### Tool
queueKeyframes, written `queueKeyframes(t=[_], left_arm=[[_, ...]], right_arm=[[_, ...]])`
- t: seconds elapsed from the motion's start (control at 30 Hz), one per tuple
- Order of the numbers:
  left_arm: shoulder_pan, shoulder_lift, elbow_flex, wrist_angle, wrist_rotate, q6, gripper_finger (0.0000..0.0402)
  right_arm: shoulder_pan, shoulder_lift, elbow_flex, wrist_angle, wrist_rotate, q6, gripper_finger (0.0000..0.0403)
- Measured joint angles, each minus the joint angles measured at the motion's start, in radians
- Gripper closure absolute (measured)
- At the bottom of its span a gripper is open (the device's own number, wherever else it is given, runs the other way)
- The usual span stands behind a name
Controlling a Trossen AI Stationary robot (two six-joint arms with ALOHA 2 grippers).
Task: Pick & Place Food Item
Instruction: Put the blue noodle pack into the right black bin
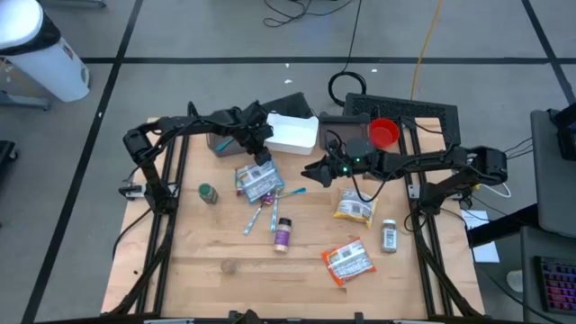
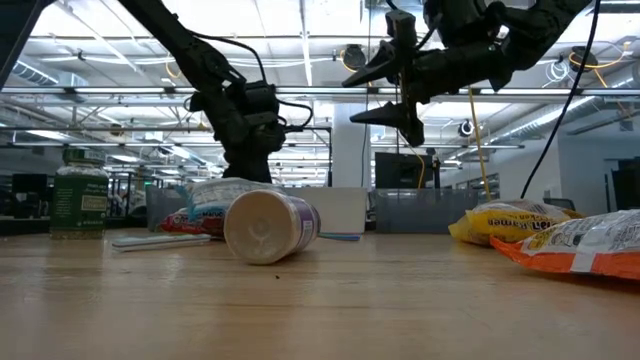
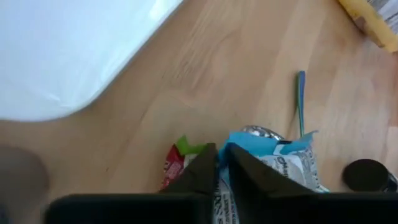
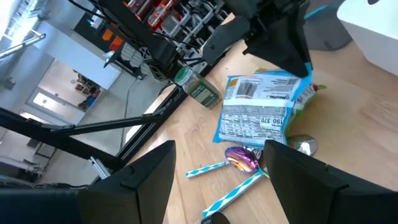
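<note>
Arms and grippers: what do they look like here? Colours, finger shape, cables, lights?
Both arms are black, slim jointed links. The left gripper has dark fingers that taper to wedge tips. The right gripper has broad, flat black fingers. A thin black cable loops beneath the right arm, and small green lights glow near its wrist. No legible markings.

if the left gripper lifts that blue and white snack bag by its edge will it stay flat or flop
Probably flop: the snack bag looks like thin crinkled film, and the left gripper is shut on only its top edge. It looks light, so lifting should be easy. The glossy film could slip from a narrow pinch.
</note>
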Motion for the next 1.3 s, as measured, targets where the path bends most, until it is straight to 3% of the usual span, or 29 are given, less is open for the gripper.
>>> queueKeyframes(t=[0.07, 0.23, 0.6, 0.97, 1.13, 1.3], left_arm=[[0.001, -0.004, 0.007, -0.002, 0.003, -0.017, 0.0392], [-0.007, -0.029, 0.064, -0.05, 0.05, -0.046, 0.0397], [-0.073, -0.225, 0.216, -0.051, 0.011, -0.143, 0.0399], [-0.182, -0.328, 0.276, -0.049, -0.079, -0.201, 0.04], [-0.23, -0.323, 0.28, -0.005, -0.136, -0.238, 0.04], [-0.256, -0.318, 0.28, 0.09, -0.143, -0.258, 0.0401]], right_arm=[[0.0, 0.0, 0.0, 0.001, 0.0, 0.0, 0.0165], [0.0, 0.0, 0.0, 0.001, 0.0, -0.002, 0.0165], [0.0, 0.0, 0.0, 0.032, 0.007, -0.003, 0.0165], [-0.014, -0.027, 0.011, 0.33, 0.049, -0.139, 0.0165], [-0.01, -0.1, 0.088, 0.2, 0.09, -0.321, 0.0165], [0.023, -0.143, 0.279, -0.218, 0.157, -0.567, 0.0165]])
